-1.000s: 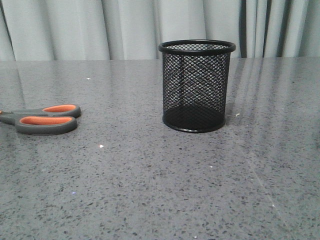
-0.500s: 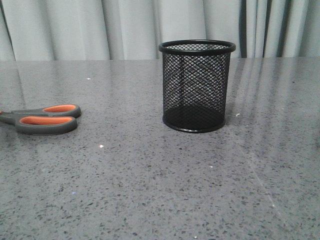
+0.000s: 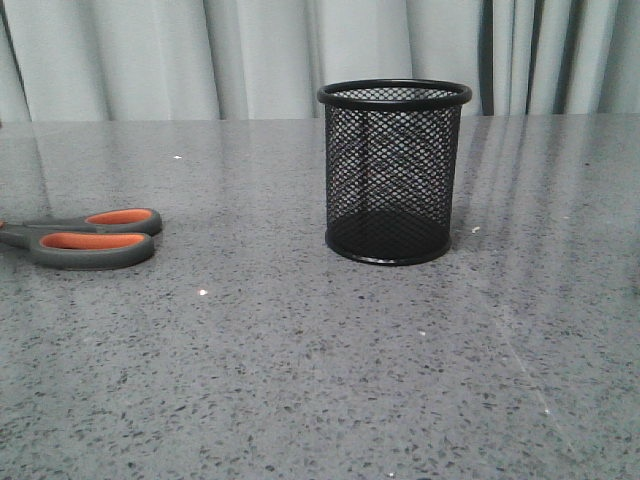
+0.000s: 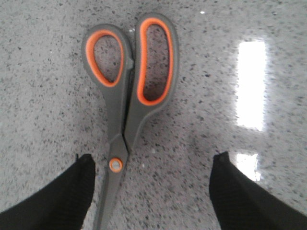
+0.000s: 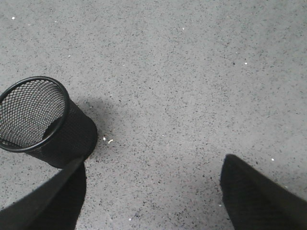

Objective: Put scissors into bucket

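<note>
The scissors [image 3: 85, 238] lie flat on the table at the far left of the front view, grey handles with orange-lined loops; their blades run off the frame edge. In the left wrist view the scissors [image 4: 125, 96] lie under my left gripper [image 4: 152, 165], which is open, the pivot close to one fingertip and nothing touching. The bucket [image 3: 392, 170], a black wire-mesh cup, stands upright at the table's middle and looks empty. My right gripper [image 5: 152, 167] hangs open above bare table, with the bucket [image 5: 43, 122] off to one side by one finger.
The grey speckled table [image 3: 320, 380] stretches to a pale curtain [image 3: 250, 55] behind it. A bright light reflection [image 4: 251, 84] shows on the tabletop beside the scissors. A dark sliver of my right gripper appears at the right edge of the front view.
</note>
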Robot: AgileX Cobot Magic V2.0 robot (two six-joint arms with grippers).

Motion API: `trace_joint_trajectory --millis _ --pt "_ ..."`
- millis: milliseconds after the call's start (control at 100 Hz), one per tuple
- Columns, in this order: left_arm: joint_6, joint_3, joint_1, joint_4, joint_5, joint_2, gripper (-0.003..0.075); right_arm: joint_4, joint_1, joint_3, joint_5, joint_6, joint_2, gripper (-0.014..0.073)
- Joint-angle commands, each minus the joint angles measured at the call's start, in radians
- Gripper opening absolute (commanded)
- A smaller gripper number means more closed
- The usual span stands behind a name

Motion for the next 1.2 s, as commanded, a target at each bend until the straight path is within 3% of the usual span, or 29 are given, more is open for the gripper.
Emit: trace_joint_trajectory --millis 0,280,1030,1190 --pt "0.003 -0.055 -0.018 -0.006 -0.028 0.018 0.0463 0.032 -0.009 -0.035 -0.056 -0.02 -0.004 0.0519" --pt "0.036 -0.147 -0.024 0.042 0.034 0.152 0.0463 0.032 -0.009 -0.035 -0.053 -0.02 -0.004 0.0519" --pt "0.056 -0.154 -0.039 0.024 0.005 0.268 0.0462 0.032 -0.009 -0.035 -0.053 -0.02 -0.004 0.0519" --pt "0.103 -0.154 -0.041 0.003 0.024 0.268 0.0414 0.032 -0.009 -0.035 -0.053 -0.02 -0.004 0.0519"
